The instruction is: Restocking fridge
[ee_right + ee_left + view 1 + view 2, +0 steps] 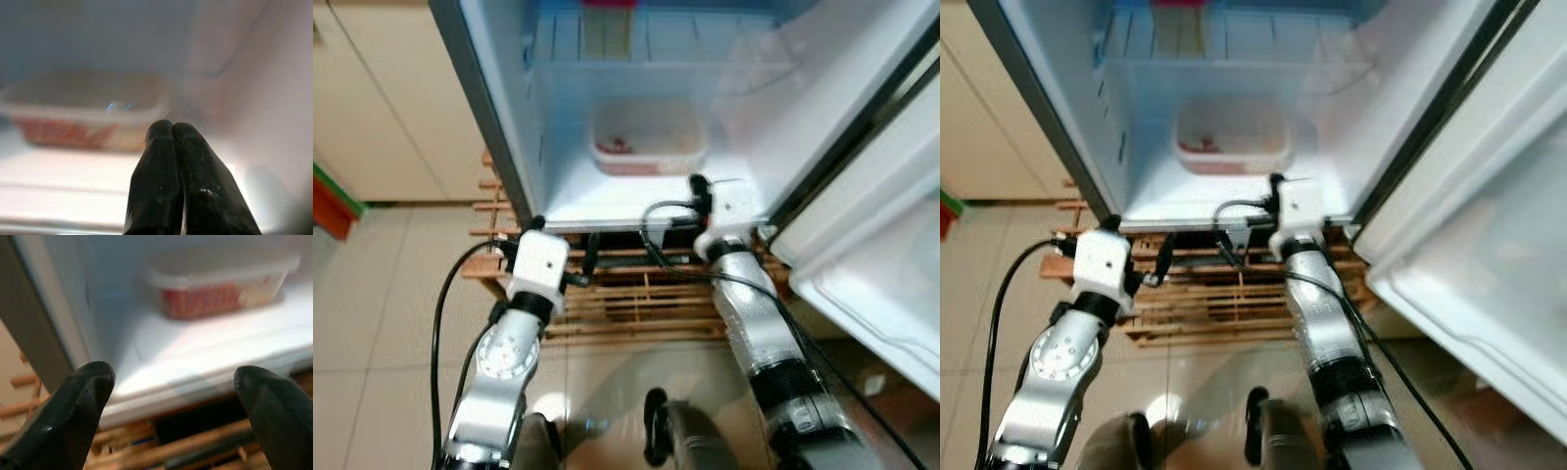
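Observation:
The fridge (558, 196) stands open before me. A clear lidded plastic container (646, 137) with red contents sits on its white bottom floor, toward the back. My left gripper (173, 377) is open and empty, held just outside the front lip near the fridge's left wall, with the container (220, 286) well beyond it. My right gripper (172, 126) is shut with nothing between its fingers. It reaches over the front lip on the right side, and the container (83, 110) lies ahead and to its left. Both silver arms (509, 343) come up from below.
The fridge door (871, 255) hangs open at the right, close to my right arm. A wooden slatted pallet (626, 294) lies under the fridge. A shelf (656, 54) above the container holds a yellowish carton (607, 29). Cream cabinets (391, 108) stand at the left on a tiled floor.

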Controlling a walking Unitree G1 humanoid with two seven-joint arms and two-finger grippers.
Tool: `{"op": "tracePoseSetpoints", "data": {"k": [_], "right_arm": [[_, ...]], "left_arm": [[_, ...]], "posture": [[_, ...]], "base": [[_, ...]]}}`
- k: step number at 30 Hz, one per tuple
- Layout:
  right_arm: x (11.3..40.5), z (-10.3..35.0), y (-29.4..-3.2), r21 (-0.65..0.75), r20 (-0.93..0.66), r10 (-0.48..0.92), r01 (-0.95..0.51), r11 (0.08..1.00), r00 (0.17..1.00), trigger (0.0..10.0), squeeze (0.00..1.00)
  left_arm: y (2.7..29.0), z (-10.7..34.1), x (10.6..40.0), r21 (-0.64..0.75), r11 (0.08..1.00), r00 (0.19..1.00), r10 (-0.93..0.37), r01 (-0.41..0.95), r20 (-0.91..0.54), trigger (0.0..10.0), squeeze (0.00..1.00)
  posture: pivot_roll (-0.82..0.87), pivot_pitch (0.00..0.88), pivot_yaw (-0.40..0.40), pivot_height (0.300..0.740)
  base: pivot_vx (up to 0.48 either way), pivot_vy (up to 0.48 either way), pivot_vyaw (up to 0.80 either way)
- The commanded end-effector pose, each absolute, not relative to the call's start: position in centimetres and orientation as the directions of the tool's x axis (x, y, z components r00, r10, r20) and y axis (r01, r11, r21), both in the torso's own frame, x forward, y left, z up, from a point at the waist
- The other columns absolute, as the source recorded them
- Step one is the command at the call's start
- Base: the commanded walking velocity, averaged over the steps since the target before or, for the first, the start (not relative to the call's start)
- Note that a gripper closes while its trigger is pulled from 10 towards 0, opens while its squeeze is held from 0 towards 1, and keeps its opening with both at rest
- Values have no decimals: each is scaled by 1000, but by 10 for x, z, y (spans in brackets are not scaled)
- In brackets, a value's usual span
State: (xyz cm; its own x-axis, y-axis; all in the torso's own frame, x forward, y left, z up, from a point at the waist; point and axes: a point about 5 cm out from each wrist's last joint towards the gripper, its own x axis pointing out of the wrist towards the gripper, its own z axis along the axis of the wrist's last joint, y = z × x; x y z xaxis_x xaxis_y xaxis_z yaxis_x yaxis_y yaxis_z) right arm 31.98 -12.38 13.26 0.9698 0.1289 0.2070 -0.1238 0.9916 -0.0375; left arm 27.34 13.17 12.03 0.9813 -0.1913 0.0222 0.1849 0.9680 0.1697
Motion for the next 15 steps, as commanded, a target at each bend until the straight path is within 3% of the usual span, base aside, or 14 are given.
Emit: {"op": "tracePoseSetpoints", "data": {"k": [1,4,8,14,15], "right_arm": [[316,135,-133,-15,202,99,-98,995,974,10000,0],[305,123,-152,-18,152,46,-44,999,987,10000,0],[265,111,-185,-50,111,-34,40,998,993,10000,0],[251,96,-198,-37,35,-93,95,995,995,10000,0],[251,94,-198,-34,22,-100,100,994,995,10000,125]], "left_arm": [[129,121,275,144,970,980,-199,194,16,10000,0],[132,126,280,140,972,980,-194,187,36,10000,0],[143,134,278,91,984,985,-161,154,66,10000,0],[141,129,265,93,984,985,-157,151,71,10000,0],[139,125,264,91,984,985,-159,153,61,10000,0]], "posture": [[62,0,-79,740],[58,0,-74,740],[49,0,-74,740],[49,0,-69,740],[49,0,-68,740]], "base": [[0,0,0],[0,0,0],[0,0,0],[0,0,0],[0,0,0]]}}
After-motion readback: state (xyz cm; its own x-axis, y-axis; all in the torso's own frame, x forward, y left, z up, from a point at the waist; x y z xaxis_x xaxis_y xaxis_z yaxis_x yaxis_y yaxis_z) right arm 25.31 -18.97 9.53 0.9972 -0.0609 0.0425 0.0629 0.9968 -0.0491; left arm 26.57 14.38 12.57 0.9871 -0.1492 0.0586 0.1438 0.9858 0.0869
